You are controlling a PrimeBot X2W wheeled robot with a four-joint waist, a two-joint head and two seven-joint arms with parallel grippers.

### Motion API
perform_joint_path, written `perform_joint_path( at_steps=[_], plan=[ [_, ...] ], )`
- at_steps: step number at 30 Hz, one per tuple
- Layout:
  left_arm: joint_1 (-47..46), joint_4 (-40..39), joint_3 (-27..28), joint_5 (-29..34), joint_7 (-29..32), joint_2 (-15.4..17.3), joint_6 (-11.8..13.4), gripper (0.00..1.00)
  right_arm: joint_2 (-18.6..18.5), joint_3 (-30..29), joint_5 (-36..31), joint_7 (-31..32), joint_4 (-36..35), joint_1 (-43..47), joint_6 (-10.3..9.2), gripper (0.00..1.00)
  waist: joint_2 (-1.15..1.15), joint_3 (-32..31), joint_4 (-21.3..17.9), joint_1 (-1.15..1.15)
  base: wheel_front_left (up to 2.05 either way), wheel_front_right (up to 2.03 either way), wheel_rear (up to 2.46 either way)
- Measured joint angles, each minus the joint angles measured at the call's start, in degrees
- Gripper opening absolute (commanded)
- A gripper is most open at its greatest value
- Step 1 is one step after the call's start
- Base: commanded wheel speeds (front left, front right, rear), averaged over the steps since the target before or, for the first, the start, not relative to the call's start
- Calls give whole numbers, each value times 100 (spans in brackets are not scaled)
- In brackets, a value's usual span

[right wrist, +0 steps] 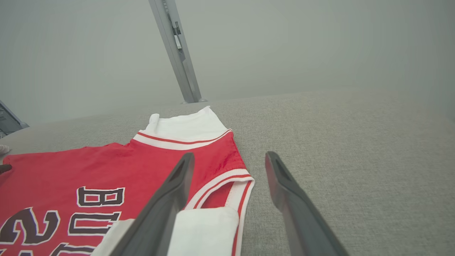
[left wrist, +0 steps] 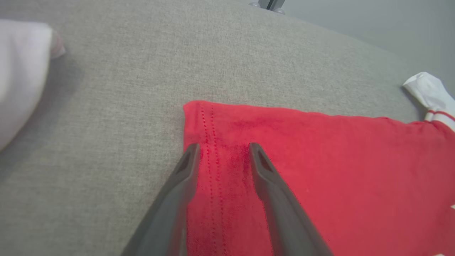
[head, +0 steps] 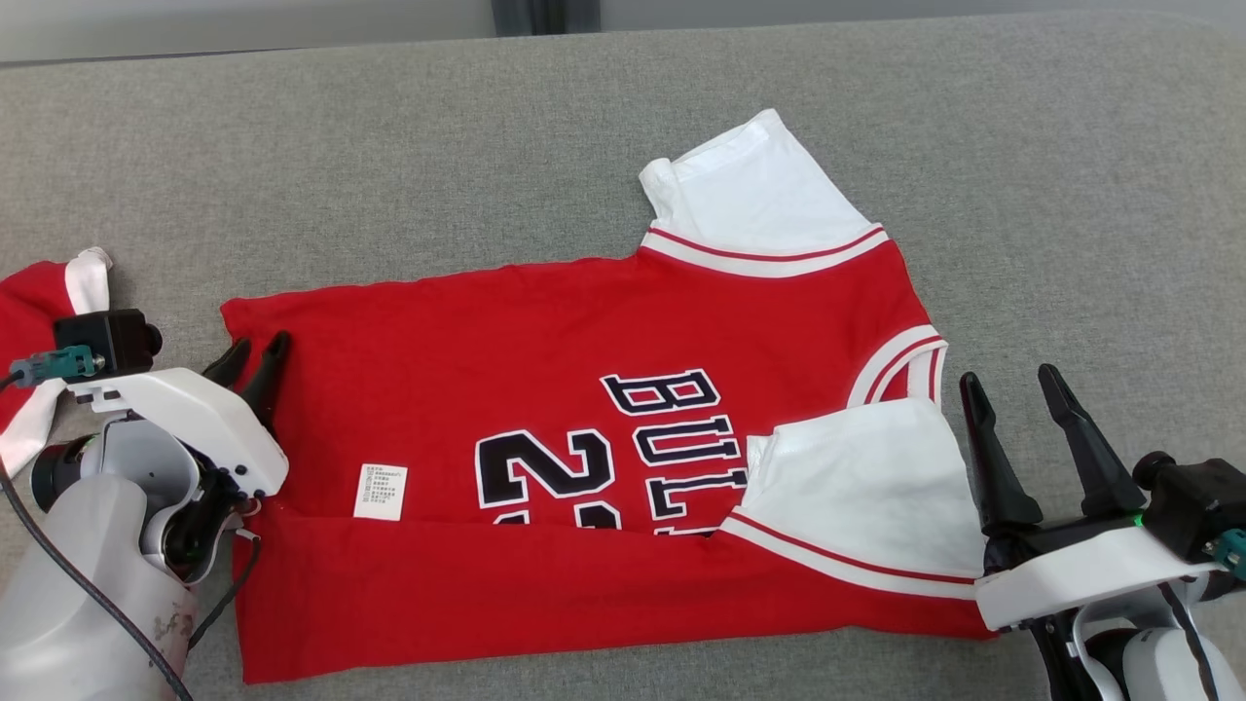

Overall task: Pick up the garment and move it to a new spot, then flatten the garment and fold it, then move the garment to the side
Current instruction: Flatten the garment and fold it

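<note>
Shirt (head: pixel 545 389), red with white sleeves and black lettering, lies spread across a grey cushion (head: pixel 292 146). Its near long edge is folded up over the lower part of the number. A small white label (head: pixel 381 492) sits just above that fold.

The left gripper (head: pixel 259 346) is at the shirt's hem end, near the far corner. Its two dark fingers are parted by a moderate gap and grip nothing. In the left wrist view one finger (left wrist: pixel 185 170) lies along the very edge of the cloth and the other is over the red fabric. The double-stitched hem (left wrist: pixel 209 142) runs between them. Whether the tips press on the cloth or hang just above it cannot be told.

The right gripper (head: pixel 1008 378) is at the shirt's collar end, just beside the folded white sleeve (head: pixel 857 487). Its fingers are spread wide and hold nothing. In the right wrist view one finger crosses in front of that sleeve and the other is over bare cushion. Contact with the sleeve cannot be judged.

The head view takes in the whole shirt, the label and a second red-and-white cloth (head: pixel 39 292) lying apart from the hem end. The left wrist view adds the hem stitching up close. The right wrist view adds a grey metal post (right wrist: pixel 177 53) standing beyond the shirt's far sleeve (right wrist: pixel 185 126).
</note>
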Motion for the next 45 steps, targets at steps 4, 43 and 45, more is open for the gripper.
perform_joint_path(
  at_steps=[4,43,45],
  plan=[
    [-110,142,-41,-47,-140,-4,-51,0,0,-38,-15,4,3,-86,0,100,0,44,17,0,0,0,0],
    [2791,-4033,8,709,-1719,105,1969,100,-53,-165,-65,75,183,164,0,100,0,-1112,426,0,0,0,0],
    [2967,-4064,-80,775,-1745,76,2027,100,-44,-178,-31,114,187,279,0,100,0,-1218,428,0,0,0,0]
  ],
)
